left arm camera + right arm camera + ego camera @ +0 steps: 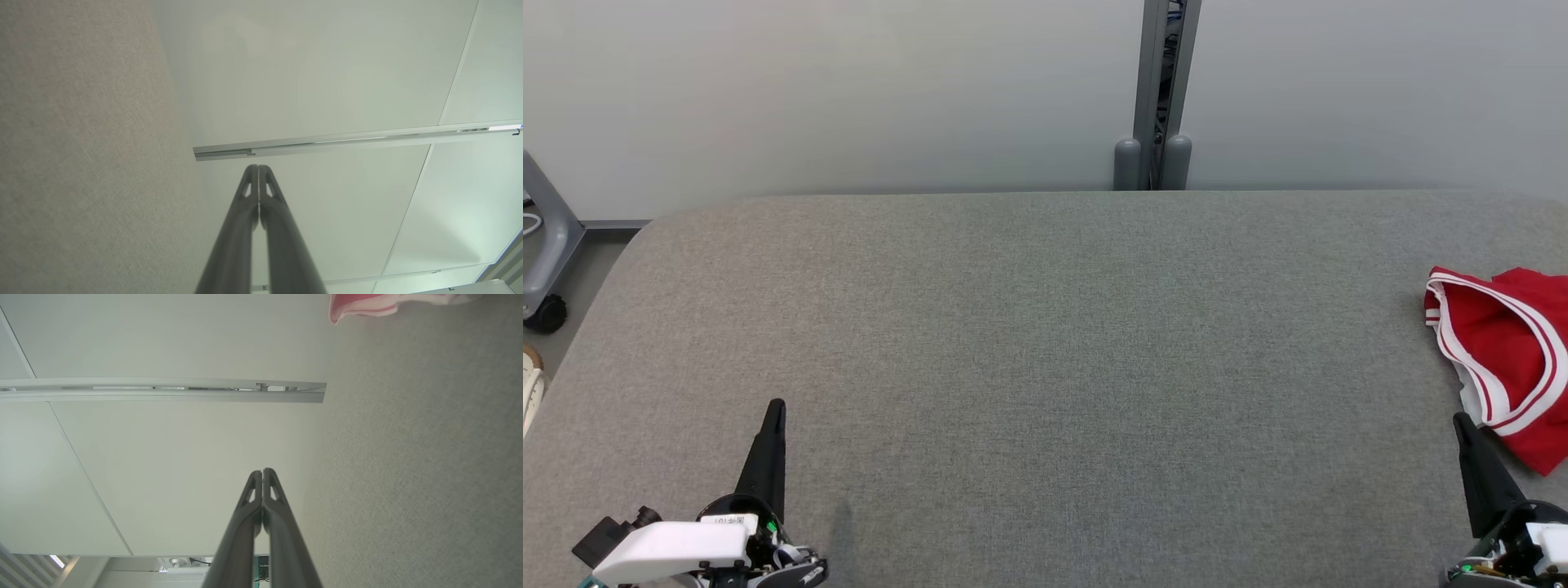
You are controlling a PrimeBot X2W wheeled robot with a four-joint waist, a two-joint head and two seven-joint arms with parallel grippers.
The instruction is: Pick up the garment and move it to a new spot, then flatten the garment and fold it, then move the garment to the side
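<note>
The garment (1511,351) lies on the tabletop (1045,327), just ahead of the right pincer (1460,419) and to its right, close beside its tip. The left pincer (777,406) is well apart, far to the left. A wall (849,82) stands beyond the tabletop, with a post (1160,98) ahead, between the two pincers. A wheeled stand (543,245) sits on the floor (592,261), ahead and left of the left pincer.

Table (1045,343) – grey matt felt; garment (1515,343) – red cloth.
</note>
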